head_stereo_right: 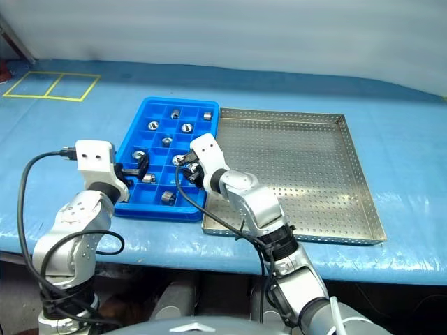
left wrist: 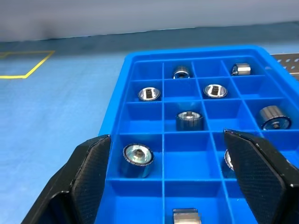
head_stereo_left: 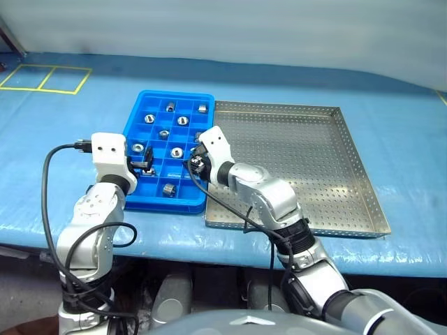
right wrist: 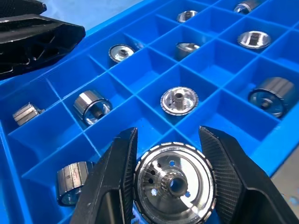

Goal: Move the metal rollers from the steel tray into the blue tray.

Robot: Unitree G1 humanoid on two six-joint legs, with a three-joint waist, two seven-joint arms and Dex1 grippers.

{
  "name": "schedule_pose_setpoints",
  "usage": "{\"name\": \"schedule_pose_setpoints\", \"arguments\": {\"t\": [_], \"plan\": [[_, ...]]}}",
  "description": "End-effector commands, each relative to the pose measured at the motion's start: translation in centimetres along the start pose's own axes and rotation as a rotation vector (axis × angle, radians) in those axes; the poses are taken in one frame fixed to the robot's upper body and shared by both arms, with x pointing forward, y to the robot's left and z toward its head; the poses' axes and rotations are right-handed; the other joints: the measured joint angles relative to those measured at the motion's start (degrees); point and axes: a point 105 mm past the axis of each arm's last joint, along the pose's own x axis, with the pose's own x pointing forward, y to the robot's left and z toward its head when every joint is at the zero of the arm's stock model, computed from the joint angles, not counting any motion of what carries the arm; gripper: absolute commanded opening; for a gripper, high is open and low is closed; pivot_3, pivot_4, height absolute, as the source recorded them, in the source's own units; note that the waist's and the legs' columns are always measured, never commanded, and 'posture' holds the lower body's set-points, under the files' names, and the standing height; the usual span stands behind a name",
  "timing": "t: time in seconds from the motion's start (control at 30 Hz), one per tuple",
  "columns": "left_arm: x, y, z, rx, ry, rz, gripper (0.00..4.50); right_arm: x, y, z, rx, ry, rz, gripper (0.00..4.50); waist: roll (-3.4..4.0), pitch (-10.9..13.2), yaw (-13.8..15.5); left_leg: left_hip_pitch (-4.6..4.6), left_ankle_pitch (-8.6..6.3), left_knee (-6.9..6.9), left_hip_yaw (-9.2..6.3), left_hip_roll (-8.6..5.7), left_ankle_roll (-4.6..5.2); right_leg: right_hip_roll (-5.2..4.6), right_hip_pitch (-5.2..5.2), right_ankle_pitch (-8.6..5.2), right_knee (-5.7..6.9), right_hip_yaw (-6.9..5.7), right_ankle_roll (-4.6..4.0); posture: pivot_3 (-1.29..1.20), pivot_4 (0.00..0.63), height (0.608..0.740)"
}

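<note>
Right end effector [right wrist: 170, 182] pinching roller [right wrist: 174, 184] above blue tray [head_stereo_left: 140, 108], left end effector [left wrist: 173, 186] spread, no readable writing

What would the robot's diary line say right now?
right gripper: shut on metal roller, over blue tray | left gripper: open, empty | steel tray: no rollers visible

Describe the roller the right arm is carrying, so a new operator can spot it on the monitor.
Start at the blue tray left of the steel tray. Over its near right corner sits the right gripper, jaws shut on one metal roller. Unlike the rollers lying in compartments, it is clamped between black fingers.
</note>
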Motion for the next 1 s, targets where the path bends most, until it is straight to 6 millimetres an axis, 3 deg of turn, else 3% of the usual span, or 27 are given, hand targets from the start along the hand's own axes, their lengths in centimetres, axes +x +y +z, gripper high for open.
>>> {"name": "schedule_pose_setpoints", "arguments": {"t": [0.03,0.1,0.23,0.33,0.43,0.5,0.57,0.7,0.83,0.87,0.9,0.93,1.0], "plan": [[-0.7,-1.6,0.7,0.029,-0.024,-0.091,4.21,0.4,-0.9,0.2,-0.008,-0.017,-0.031,1.77,0.00,0.00,0.30,0.01,0.00,0.00,0.00,0.00,-0.01,0.00,0.00,0.00,0.01,0.00,0.00,0.28,0.150,0.740],[-0.9,-2.3,0.4,0.046,-0.009,-0.137,4.21,0.4,-1.3,-0.2,0.007,-0.001,-0.036,1.77,0.00,-0.01,0.40,0.02,0.01,0.00,0.00,0.00,-0.02,0.00,0.01,-0.01,0.02,0.00,-0.02,0.27,0.150,0.740],[-0.7,-2.6,0.2,0.056,0.007,-0.164,4.21,0.1,-1.6,-0.1,0.004,-0.013,-0.048,3.08,0.00,-0.01,0.41,0.03,0.01,0.00,0.00,0.00,-0.02,0.00,0.02,-0.01,0.02,-0.02,-0.03,0.25,0.150,0.740],[-0.5,-3.0,0.4,0.051,-0.002,-0.180,4.21,-0.7,-1.9,1.4,-0.002,-0.090,-0.084,4.00,0.00,-0.01,0.51,0.02,0.01,0.01,0.00,0.00,-0.03,-0.01,0.02,-0.02,0.02,-0.02,-0.03,0.25,0.150,0.740],[-0.2,-4.3,1.0,0.033,-0.031,-0.233,4.21,-2.5,-2.9,3.1,0.028,-0.190,-0.133,4.00,0.00,0.00,0.52,-0.03,0.01,0.02,0.00,-0.01,-0.03,-0.02,0.00,-0.01,0.00,-0.02,-0.03,0.23,0.150,0.740],[0.2,-5.9,1.8,0.020,-0.078,-0.284,4.21,-5.0,-5.2,4.6,-0.011,-0.302,-0.261,4.00,0.00,0.00,0.47,-0.07,0.01,0.02,0.00,-0.02,-0.03,-0.03,-0.01,-0.01,-0.04,-0.02,-0.02,0.22,0.150,0.740],[0.8,-7.0,2.7,0.010,-0.151,-0.299,4.21,-7.8,-8.0,4.8,-0.074,-0.348,-0.401,4.00,0.00,-0.01,0.74,-0.09,0.01,0.01,-0.01,-0.02,-0.03,-0.04,-0.01,-0.01,-0.08,-0.03,-0.01,0.19,0.150,0.740],[2.2,-8.8,2.2,0.017,-0.147,-0.382,4.21,-12.7,-12.4,1.7,-0.121,-0.228,-0.497,4.00,-0.01,-0.01,0.12,-0.08,0.01,0.02,0.03,-0.06,-0.03,-0.08,0.05,0.02,-0.23,0.00,0.04,0.12,0.150,0.740],[2.3,-10.1,1.2,0.116,-0.098,-0.524,4.21,-16.5,-15.1,-1.0,-0.137,-0.087,-0.561,4.00,0.00,0.00,-1.66,-0.11,-0.01,-0.07,0.06,-0.05,0.01,-0.06,0.00,0.01,-0.28,0.04,0.01,0.04,0.150,0.740],[2.4,-10.2,1.0,0.147,-0.090,-0.547,4.21,-17.1,-15.2,-1.3,-0.126,-0.079,-0.555,4.00,0.01,0.00,-2.33,-0.11,-0.02,-0.07,0.09,-0.04,0.03,-0.05,-0.02,0.01,-0.27,0.06,0.01,0.03,0.150,0.740],[2.4,-10.1,0.9,0.161,-0.086,-0.562,4.50,-17.4,-15.1,-1.4,-0.114,-0.075,-0.538,4.37,0.01,0.00,-3.08,-0.10,-0.02,-0.09,0.11,-0.03,0.04,-0.05,-0.02,0.01,-0.26,0.07,0.01,0.02,0.150,0.740],[2.4,-10.1,0.8,0.167,-0.085,-0.582,4.50,-17.5,-14.9,-1.8,-0.109,-0.061,-0.519,4.47,0.01,0.00,-3.69,-0.07,-0.03,-0.10,0.12,-0.02,0.05,-0.05,-0.01,0.01,-0.26,0.09,0.01,0.01,0.150,0.740],[2.1,-10.3,0.5,0.185,-0.078,-0.624,4.50,-17.4,-14.1,-2.2,-0.083,-0.070,-0.469,4.47,0.01,0.00,-4.60,-0.02,-0.04,-0.10,0.17,0.01,0.06,-0.03,-0.01,0.01,-0.24,0.12,0.02,0.01,0.150,0.740]]}}
